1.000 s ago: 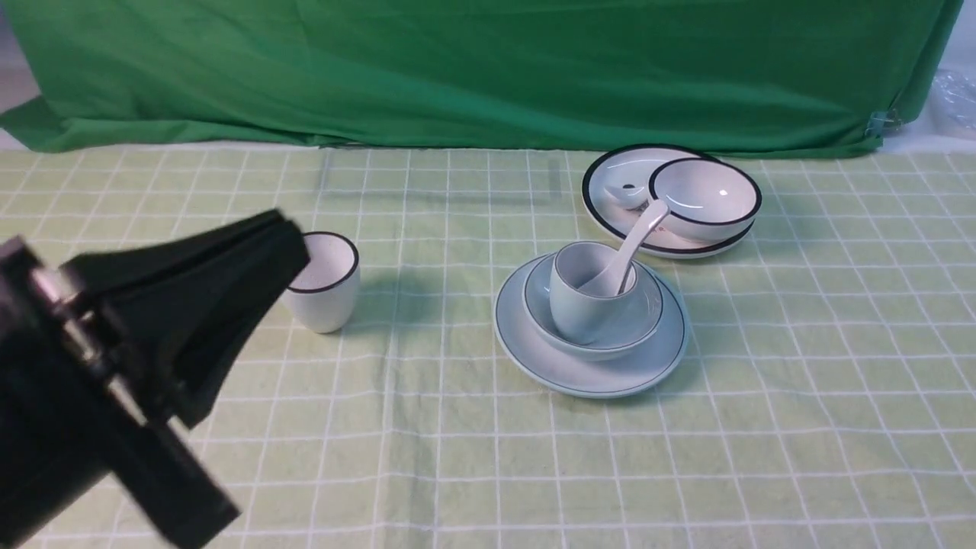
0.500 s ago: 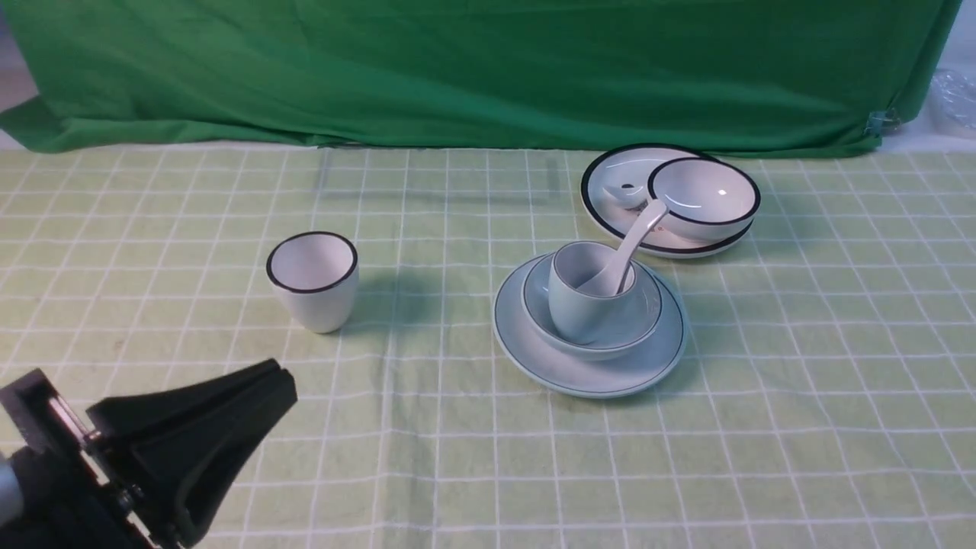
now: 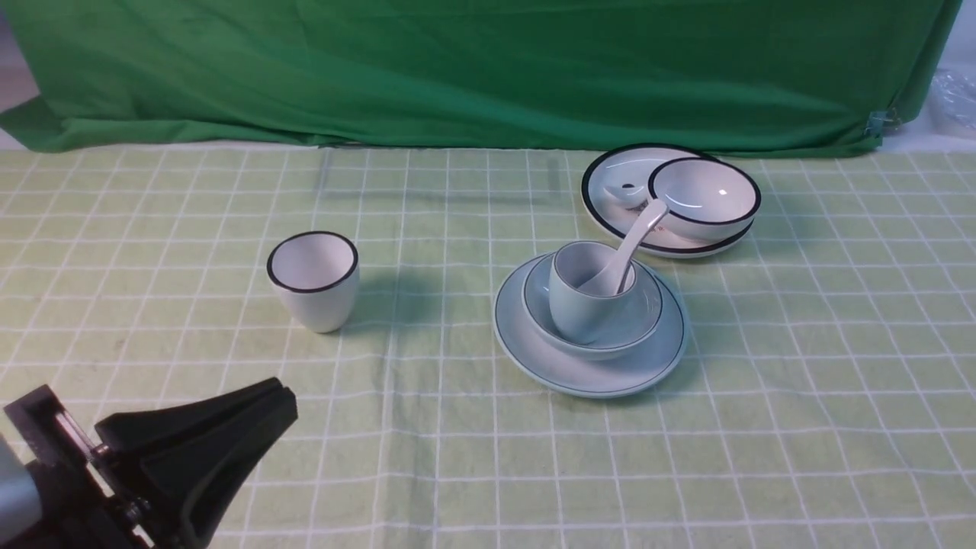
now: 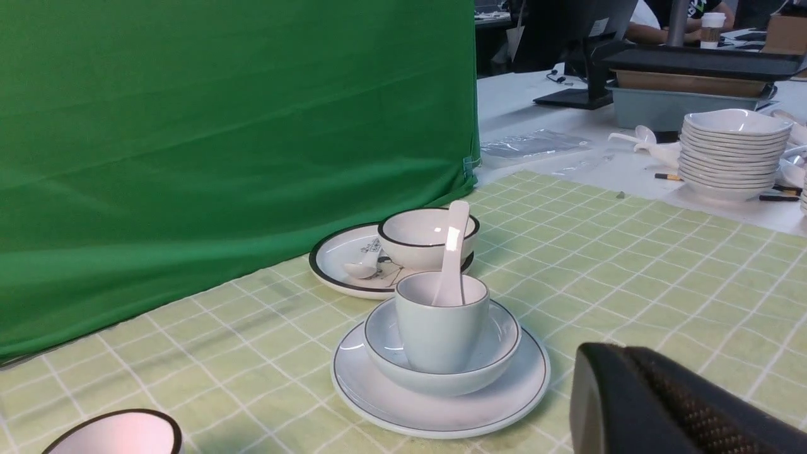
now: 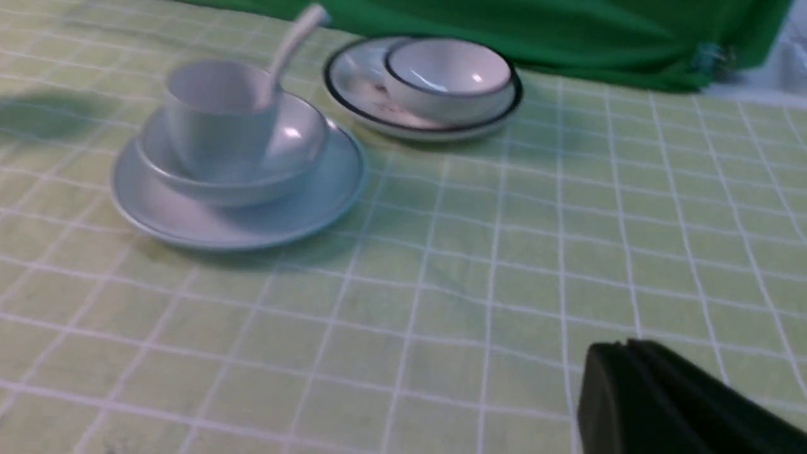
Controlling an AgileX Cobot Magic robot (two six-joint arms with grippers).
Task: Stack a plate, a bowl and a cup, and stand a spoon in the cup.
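The pale bluish plate (image 3: 656, 358) sits on the checked cloth right of centre. The bowl (image 3: 640, 324) rests on it and the cup (image 3: 581, 305) stands in the bowl. The spoon (image 3: 634, 242) stands in the cup, handle leaning up to the back right. The stack also shows in the left wrist view, with the cup (image 4: 441, 328) in it, and in the right wrist view, with the cup (image 5: 214, 120) in it. My left gripper (image 3: 284, 398) is shut and empty, low at the front left, far from the stack. My right gripper (image 5: 624, 347) is shut and empty, seen only in its wrist view.
A white black-rimmed cup (image 3: 314, 280) stands left of centre. A black-rimmed plate (image 3: 610, 206) with a black-rimmed bowl (image 3: 705, 198) and a small spoon on it lies behind the stack. A green curtain (image 3: 473, 69) closes the back. Stacked white dishes (image 4: 731, 151) lie beyond the cloth.
My left gripper has moved down at the front left. The dishes have not moved.
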